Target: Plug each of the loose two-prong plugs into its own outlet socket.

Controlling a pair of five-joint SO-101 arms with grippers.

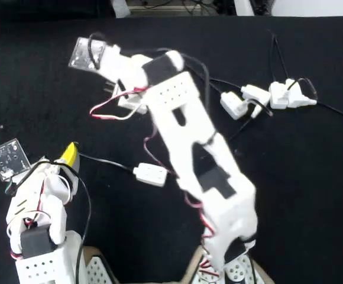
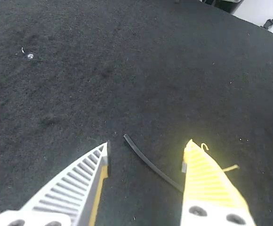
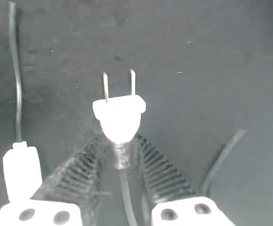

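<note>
From where I stand, the right arm stretches across the black cloth-covered bench [image 1: 313, 195] toward its far left part. Its tool [image 3: 119, 141] is closed snugly on the narrow neck of a small white two-prong plug [image 3: 119, 115], just where the thin cord leaves the body. Gripped there, the two metal prongs point straight out past the fingertips with nothing in front of them, which looks to me like the right hold for pushing into a slot. A white block-shaped piece on a thin cord [image 3: 21, 172] lies on the bench just beside that tool. I take it for a socket, though I can't see its face. The left arm sits tucked near its own base. Its tool [image 2: 147, 145], one white finger and one yellow, is spread wide and holds nothing, and a short run of black cord [image 2: 150, 165] crosses the cloth beneath the gap. That cord leads to a white rectangular outlet socket [image 1: 151, 174] near the middle of the bench, probably within the left arm's reach for steadying. More white plug and socket bodies [image 1: 284, 97] lie bunched at the far right.
</note>
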